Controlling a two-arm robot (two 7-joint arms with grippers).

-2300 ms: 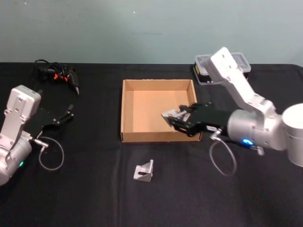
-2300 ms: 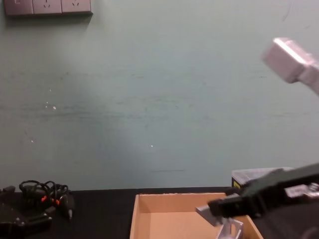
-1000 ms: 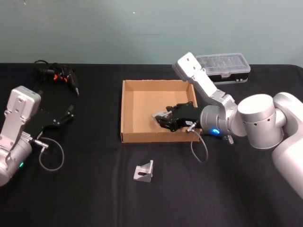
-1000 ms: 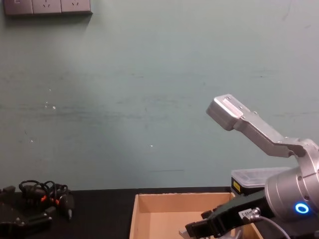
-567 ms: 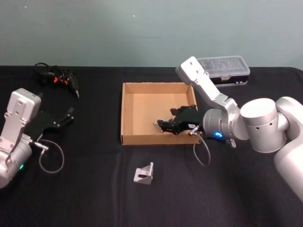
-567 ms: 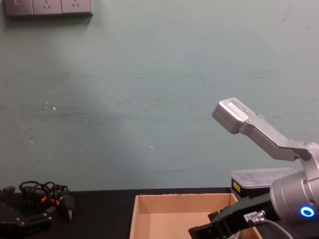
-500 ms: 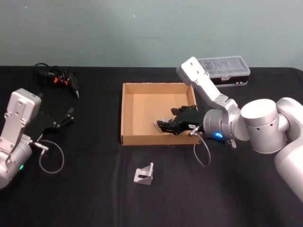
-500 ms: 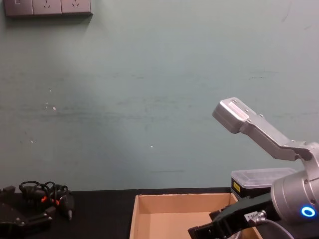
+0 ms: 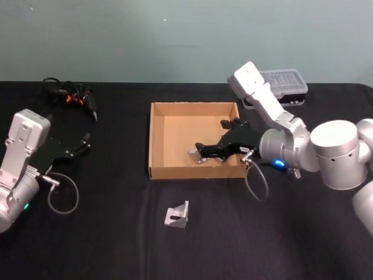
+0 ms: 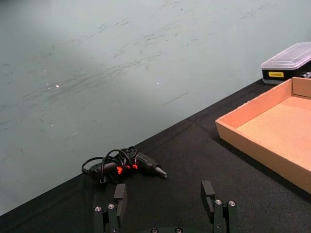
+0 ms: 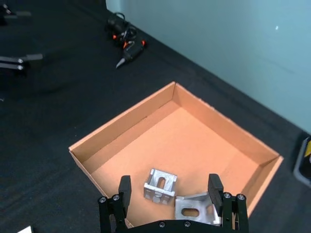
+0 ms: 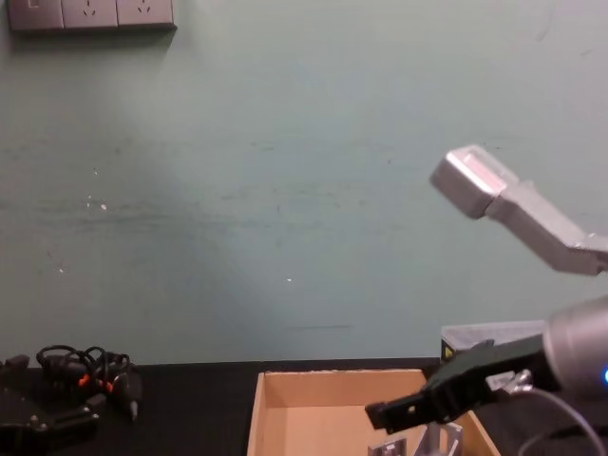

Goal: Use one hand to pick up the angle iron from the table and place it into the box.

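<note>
Right gripper (image 9: 205,151) (black, fingered, on the boxy silver-grey arm) hung low above the wide, shallow tan cardboard box (image 9: 152,137), near its front right corner. Its fingers (image 11: 125,188) were spread wide and gripped nothing. Two small silver slotted brackets lay on the box floor beneath it. The first angle iron (image 11: 160,183) lay below the gap between the fingers and the second angle iron (image 11: 193,208) just below the other finger. A third angle iron (image 9: 176,213) sat on the flat black matte tabletop (image 9: 116,245), near the box's front wall but apart from it. Left gripper (image 10: 164,206) was parked over the table's left side, spread and empty. Judged risks:

1. A slanted pass any lower could hook the second angle iron on a finger and drag it against or over the low wall.
2. Wide fingers this close to the front wall could catch the cardboard and shove the light box.
3. The grey cable loop (image 9: 256,185) hanging off the wrist could brush the third angle iron if the arm swings low toward it.
4. That piece has angled faces, so an off-centre pinch would probably let it slip aside.
</note>
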